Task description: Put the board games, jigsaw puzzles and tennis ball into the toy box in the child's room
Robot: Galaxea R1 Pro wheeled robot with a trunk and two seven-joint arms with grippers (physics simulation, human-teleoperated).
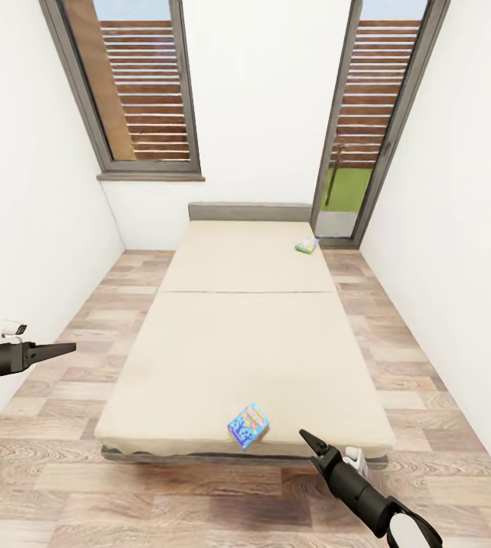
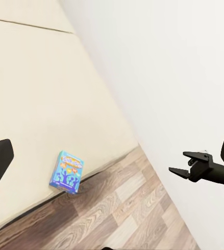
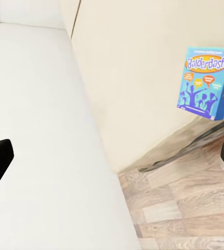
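Blue board game [image 1: 248,425] lies flat at bed [image 1: 199,365] foot edge, near middle, long axis skewed to edge. Right gripper [image 1: 304,434] just beside it, nearer arm; jaws' state unclear. Left gripper [image 1: 70,347] well apart, appears open.

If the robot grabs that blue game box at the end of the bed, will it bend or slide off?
The blue game box looks like a flat, stiff box, so it probably won't bend. It lies right at the bed's foot edge, so a push could perhaps slide it onto the floor. It likely won't roll.

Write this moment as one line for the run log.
place: foot of bed | blue game box near edge | second game box by headboard | right gripper empty, beside blue box
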